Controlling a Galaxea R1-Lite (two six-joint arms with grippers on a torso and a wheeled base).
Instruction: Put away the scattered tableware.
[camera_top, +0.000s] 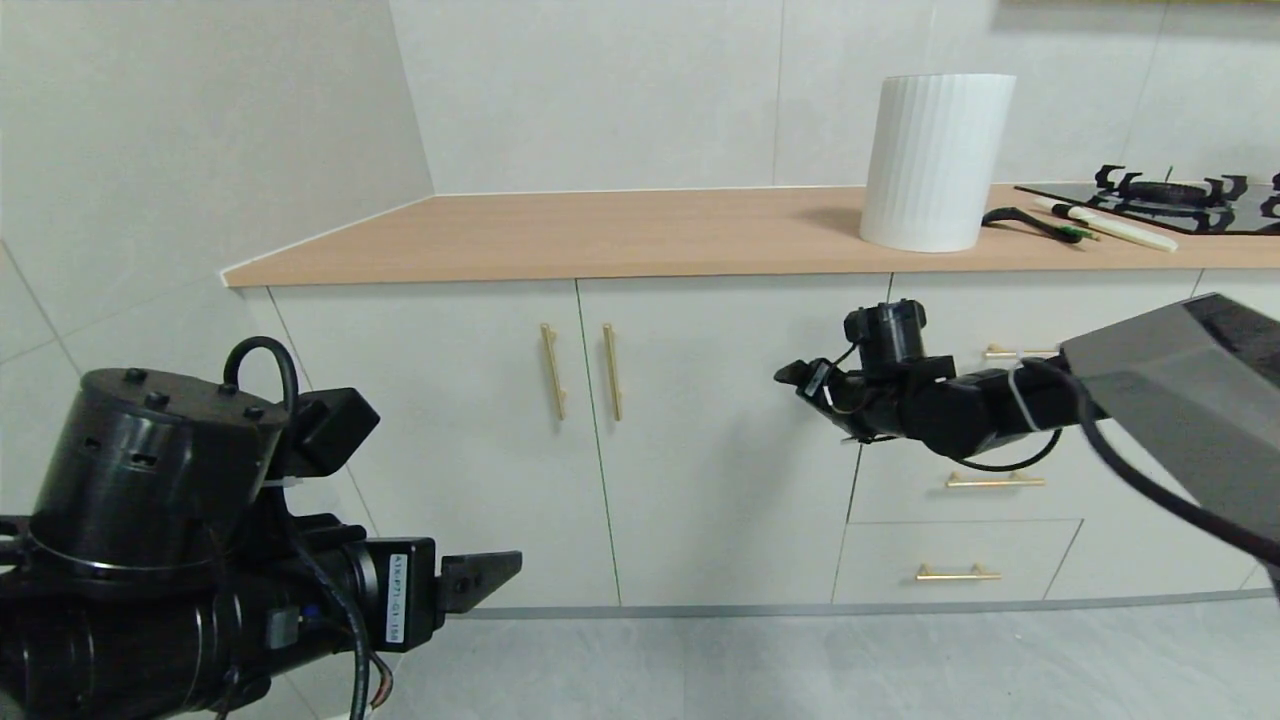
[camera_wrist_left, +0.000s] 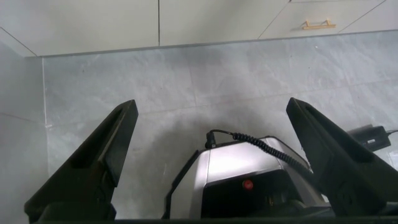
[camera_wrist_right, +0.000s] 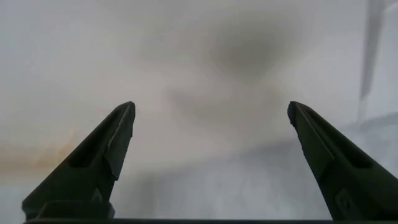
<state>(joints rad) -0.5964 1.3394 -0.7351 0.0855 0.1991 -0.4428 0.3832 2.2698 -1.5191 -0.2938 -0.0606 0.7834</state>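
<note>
Your left end effector (camera_wrist_left: 211, 106) and right end effector (camera_wrist_right: 211, 106) both stand spread apart; utensils (camera_top: 1110, 227), maybe chopsticks, lie beside the white container (camera_top: 935, 160).

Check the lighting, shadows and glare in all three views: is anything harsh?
Head view: soft, even light; the white container throws a faint shadow on the countertop, and the glossy cooktop shows mild reflections. Left wrist view: evenly lit floor, no glare. Right wrist view: a pale surface close up, with one dim patch on it.
</note>
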